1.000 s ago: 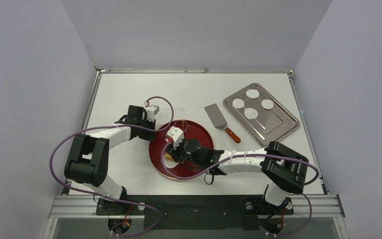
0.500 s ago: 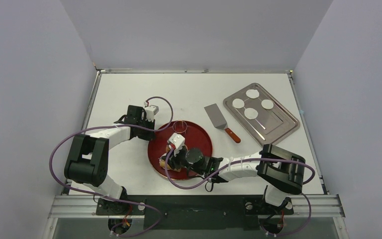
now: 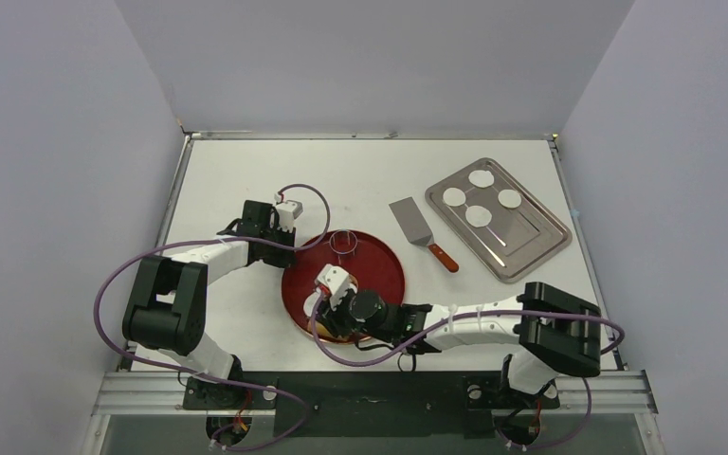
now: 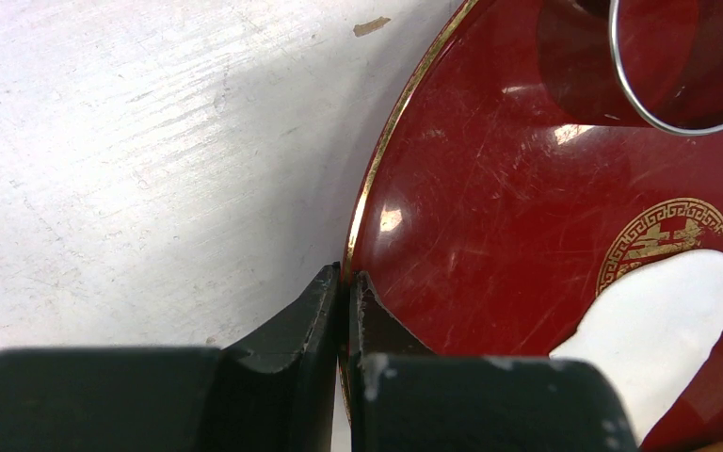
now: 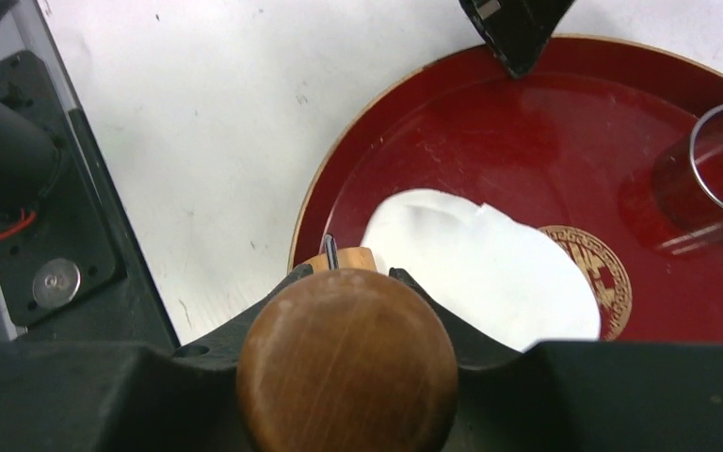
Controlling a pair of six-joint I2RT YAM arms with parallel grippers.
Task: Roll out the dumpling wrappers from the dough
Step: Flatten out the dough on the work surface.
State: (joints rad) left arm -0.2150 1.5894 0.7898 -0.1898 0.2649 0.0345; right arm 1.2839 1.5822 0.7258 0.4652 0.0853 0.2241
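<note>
Pinching the rim of the red plate (image 4: 490,188) with the left gripper (image 4: 346,282), jaws almost fully together with only the thin edge between them. Wrapped around one end of a wooden rolling pin (image 5: 346,372) with the right gripper (image 5: 348,273), jaws part way apart to fit it. Lying flat on the plate just ahead of the right gripper and a bit to its left: the dough (image 5: 485,268), thin and white with a bumpy edge. Sitting well away, far off to that gripper's right on a metal tray (image 3: 531,242): four round wrappers (image 3: 480,216), with a spatula (image 3: 417,227) just beside the tray.

Could go wrong in a few ways:
- Might tear the dough, or stick it to the pin, by pushing down too hard.
- Might squash it over the plate's edge, with so little room left on the side close to the right gripper.
- Might bump the glass (image 5: 692,202) standing farther ahead of that gripper by rolling too far.
- Might lose the plate, sliding or spinning, through a slip of the left pinch on the smooth rim.

Hard to see:
- Hidden under the right gripper from above: most of the dough and the pin.
- Cut off in the wrist view: the long body of the pin, so no telling about touching the dough or not.
- No telling the thickness of the dough either.
</note>
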